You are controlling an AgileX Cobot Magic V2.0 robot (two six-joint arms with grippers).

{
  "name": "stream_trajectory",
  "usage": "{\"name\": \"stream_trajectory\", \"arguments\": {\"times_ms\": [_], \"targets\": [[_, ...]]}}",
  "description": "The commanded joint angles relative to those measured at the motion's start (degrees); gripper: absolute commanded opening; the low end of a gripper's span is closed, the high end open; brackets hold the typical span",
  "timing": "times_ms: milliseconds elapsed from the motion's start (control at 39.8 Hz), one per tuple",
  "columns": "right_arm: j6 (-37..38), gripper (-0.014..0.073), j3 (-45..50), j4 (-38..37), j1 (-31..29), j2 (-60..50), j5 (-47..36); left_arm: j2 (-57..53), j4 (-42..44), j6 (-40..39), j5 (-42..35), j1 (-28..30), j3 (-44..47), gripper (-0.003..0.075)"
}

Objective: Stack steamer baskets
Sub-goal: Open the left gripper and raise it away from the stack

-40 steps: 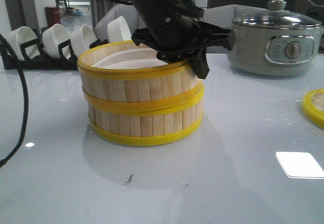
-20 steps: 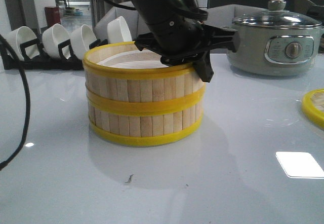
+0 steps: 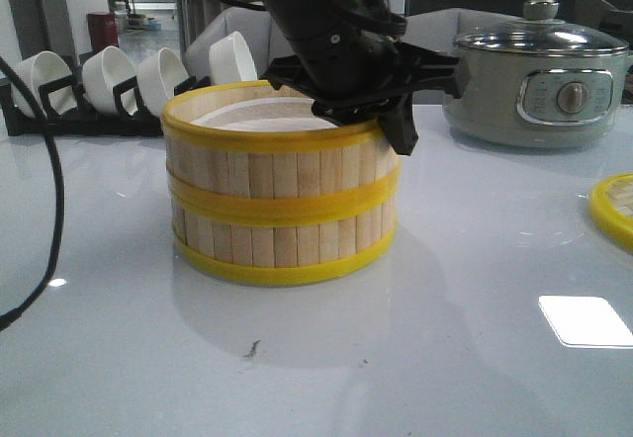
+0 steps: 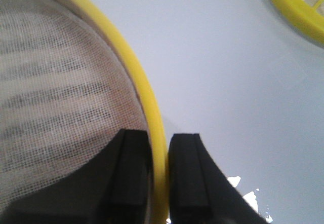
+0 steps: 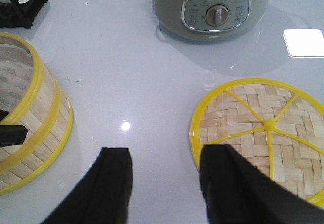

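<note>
The left hand (image 3: pixel 391 111) is pinching the right rim of the upper steamer basket (image 3: pixel 277 150), which is sitting on the lower basket (image 3: pixel 282 239) mid-desk, while the right hand (image 5: pixel 164 176) is hovering spread beside the lid (image 5: pixel 263 133).

Steamer baskets (image 3: pixel 282 195): bamboo slats, gauzy cloth liner; table (image 3: pixel 475 338) glossy.

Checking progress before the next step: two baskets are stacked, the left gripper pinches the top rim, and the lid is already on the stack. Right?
Not quite. The lid is not on the stack; the right wrist view shows it lying on the table, apart from the baskets. The rest holds: two baskets are stacked and the left gripper pinches the top rim.
</note>
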Motion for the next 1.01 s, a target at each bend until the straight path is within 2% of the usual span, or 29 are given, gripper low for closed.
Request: {"name": "stream_trajectory", "arguments": {"times_ms": [0,101,352,427,477,553,603,678,980], "targets": [[-0.4,0.0426,-2.32,-0.43,-0.22,-0.41,-4.21,-5.33,0.19,0.34,-3.37,-0.56,-3.4,0.034],[-0.4,0.0426,-2.32,-0.43,-0.22,-0.41,-4.27,-5.4,0.18,0.34,-2.55,-0.56,-4.84,0.0408],[-0.4,0.0426,-2.32,-0.43,-0.22,-0.41,-4.27,-6.31,2.01,0.34,-1.24,-0.19,-6.52,0.041],[-0.4,0.0426,-2.32,-0.43,-0.22,-0.41,-4.27,-7.22,2.05,0.34,-0.55,1.08,-7.49,0.0381],[-0.4,0.0426,-2.32,-0.43,-0.22,-0.41,-4.27,-8.04,2.05,0.34,0.09,2.52,-8.55,0.0324],[-0.4,0.0426,-2.32,-0.43,-0.22,-0.41,-4.27,-9.61,2.05,0.34,1.46,5.16,-9.89,0.019],[-0.4,0.0426,-2.32,-0.43,-0.22,-0.41,-4.27,-11.01,2.05,0.34,2.21,7.82,-10.5,0.0074],[-0.4,0.0426,-2.32,-0.43,-0.22,-0.41,-4.27,-13.92,2.05,0.34,2.49,11.64,-10.64,0.0106],[-0.4,0.0426,-2.32,-0.43,-0.22,-0.41,-4.27,-28.55,2.42,0.35,8.37,31.61,-8.21,0.0087]]}}
